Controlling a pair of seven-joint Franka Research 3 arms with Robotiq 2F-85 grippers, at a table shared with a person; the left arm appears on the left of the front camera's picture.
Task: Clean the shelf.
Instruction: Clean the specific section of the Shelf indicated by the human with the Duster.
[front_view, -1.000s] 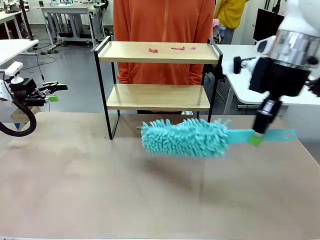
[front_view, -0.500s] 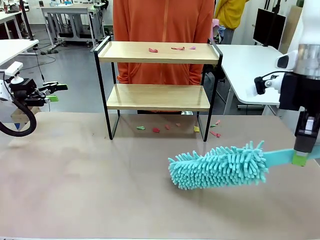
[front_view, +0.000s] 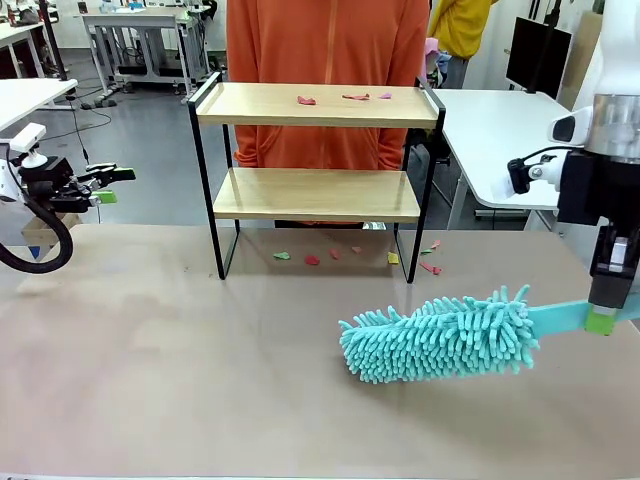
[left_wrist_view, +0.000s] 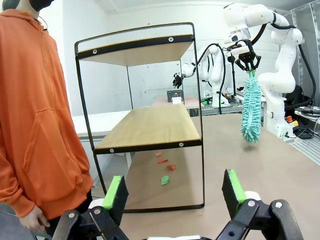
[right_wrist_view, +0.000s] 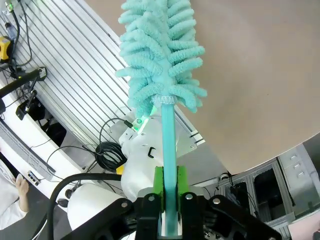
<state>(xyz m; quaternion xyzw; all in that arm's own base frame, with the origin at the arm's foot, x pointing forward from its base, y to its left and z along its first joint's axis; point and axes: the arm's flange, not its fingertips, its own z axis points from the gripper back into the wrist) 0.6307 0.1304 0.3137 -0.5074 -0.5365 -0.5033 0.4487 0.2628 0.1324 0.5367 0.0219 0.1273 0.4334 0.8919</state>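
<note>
The shelf (front_view: 316, 193) stands at the table's far middle, its top board (front_view: 250, 104) carrying three small pink and red scraps (front_view: 306, 100). More coloured scraps (front_view: 311, 260) lie on the table under it. My right gripper (front_view: 600, 320) is shut on the teal handle of a fluffy teal duster (front_view: 440, 335), which slopes down to its head low over the table, front right of the shelf. In the right wrist view the handle (right_wrist_view: 169, 145) runs up between the green pads to the duster head (right_wrist_view: 160, 60). Far left, my left gripper (front_view: 105, 185) is open; its pads (left_wrist_view: 116, 192) frame the shelf (left_wrist_view: 145, 125).
A person in an orange hoodie (front_view: 328, 40) stands right behind the shelf. White tables (front_view: 500, 130) flank the back right and back left. The brown table top (front_view: 180, 370) stretches bare in front and to the left of the shelf.
My right arm has carried the duster from just in front of the shelf rightward and toward the front, uncovering the scraps on the table. The left arm has not moved.
</note>
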